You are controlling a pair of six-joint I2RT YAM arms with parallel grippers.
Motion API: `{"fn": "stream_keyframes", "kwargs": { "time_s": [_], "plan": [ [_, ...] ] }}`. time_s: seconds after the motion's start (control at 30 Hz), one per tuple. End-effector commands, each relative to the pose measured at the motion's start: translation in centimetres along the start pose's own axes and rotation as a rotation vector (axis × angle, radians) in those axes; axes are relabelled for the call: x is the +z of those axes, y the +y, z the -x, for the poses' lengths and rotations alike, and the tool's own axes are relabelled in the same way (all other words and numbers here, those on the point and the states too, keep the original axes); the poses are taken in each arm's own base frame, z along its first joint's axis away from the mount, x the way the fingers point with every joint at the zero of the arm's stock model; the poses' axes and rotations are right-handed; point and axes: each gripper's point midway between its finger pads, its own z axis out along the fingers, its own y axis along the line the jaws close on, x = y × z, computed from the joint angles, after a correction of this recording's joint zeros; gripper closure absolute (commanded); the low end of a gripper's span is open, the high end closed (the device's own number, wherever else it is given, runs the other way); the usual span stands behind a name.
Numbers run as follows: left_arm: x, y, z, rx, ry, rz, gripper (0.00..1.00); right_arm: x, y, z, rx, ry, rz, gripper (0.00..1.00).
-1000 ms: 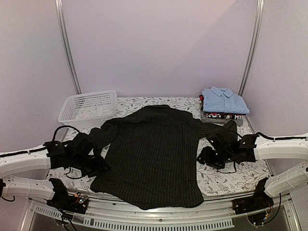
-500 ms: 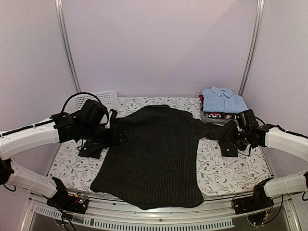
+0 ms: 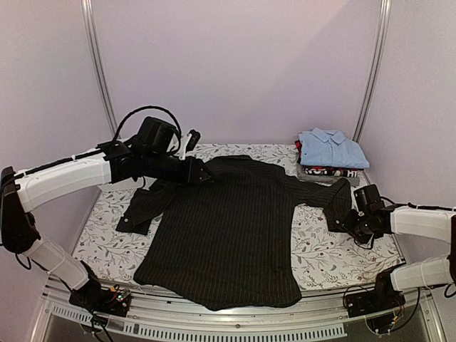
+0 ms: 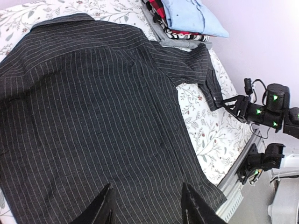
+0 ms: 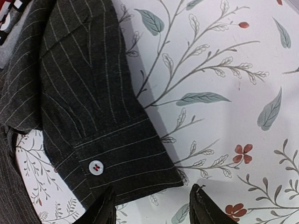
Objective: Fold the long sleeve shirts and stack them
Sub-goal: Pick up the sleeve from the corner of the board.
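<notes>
Cloth covers most of the flowered table [image 3: 324, 260]: the black shirt [image 3: 228, 228] lies spread flat, collar toward the far side and hem at the near edge. One sleeve [image 3: 142, 206], on the left arm's side, is bent back on itself beside the body. The other sleeve [image 3: 313, 191] runs out to the right and turns down into a cuff [image 5: 117, 149] with a white button [image 5: 96, 167]. The left gripper [image 4: 147, 184] hangs above the shirt's shoulder close to the collar, its fingers [image 4: 103, 207] spread and nothing between them. The right gripper [image 5: 154, 187] sits low at the cuff, fingers likewise apart. The cuff's edge lies just ahead of the gap and is not clasped; whether the tips touch the cloth cannot be told. At the far right corner the blue shirt [image 3: 331, 148] rests folded, collar up, on top of a stack [image 3: 324, 171] of other folded clothes, red, black, white and grey. That stack lies just beyond the outstretched sleeve and well apart from the left gripper.
</notes>
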Motion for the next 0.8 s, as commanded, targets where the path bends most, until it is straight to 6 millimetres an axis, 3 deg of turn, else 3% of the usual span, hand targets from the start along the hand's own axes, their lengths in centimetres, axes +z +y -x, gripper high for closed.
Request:
{"fn": "stream_keyframes", "kwargs": {
  "time_s": [0.0,0.27,0.5,0.77],
  "plan": [
    [0.4,-1.1,2.2,0.053,-0.031,-0.089,0.53,0.6,-0.1,1.3,0.066,-0.053,0.007,0.48],
    [0.5,-0.9,3.4,0.055,-0.051,-0.123,0.53,2.0,1.1,2.6,0.099,-0.026,0.017,0.48],
    [0.7,-0.7,3.6,0.053,-0.039,-0.145,0.53,2.6,-0.2,0.7,0.132,0.019,0.003,0.54],
    [0.7,-1.0,3.8,0.045,-0.034,-0.164,0.53,2.6,-0.3,1.0,0.133,0.012,-0.006,0.7]
  ]
}}
